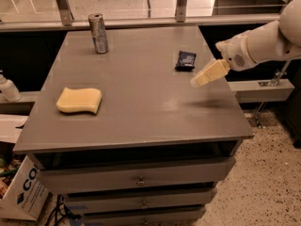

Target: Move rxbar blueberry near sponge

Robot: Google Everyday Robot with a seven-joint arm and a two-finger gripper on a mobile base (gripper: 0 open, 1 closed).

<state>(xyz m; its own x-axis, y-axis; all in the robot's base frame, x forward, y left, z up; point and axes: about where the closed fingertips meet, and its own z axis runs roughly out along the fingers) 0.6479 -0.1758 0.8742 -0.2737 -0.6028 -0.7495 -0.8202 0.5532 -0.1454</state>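
The rxbar blueberry [186,60], a small flat navy wrapper with white print, lies on the grey table top [141,102] toward the back right. The sponge [79,100], pale yellow with wavy edges, lies near the left edge. My gripper [200,79] hangs above the table's right side on a white arm that enters from the right. It is just to the right of and in front of the wrapper and holds nothing that shows.
A silver can [98,33] stands at the table's back left. Drawers [141,180] run below the front edge. A white bottle [7,88] and a cardboard box [21,192] sit to the left. A railing runs behind the table.
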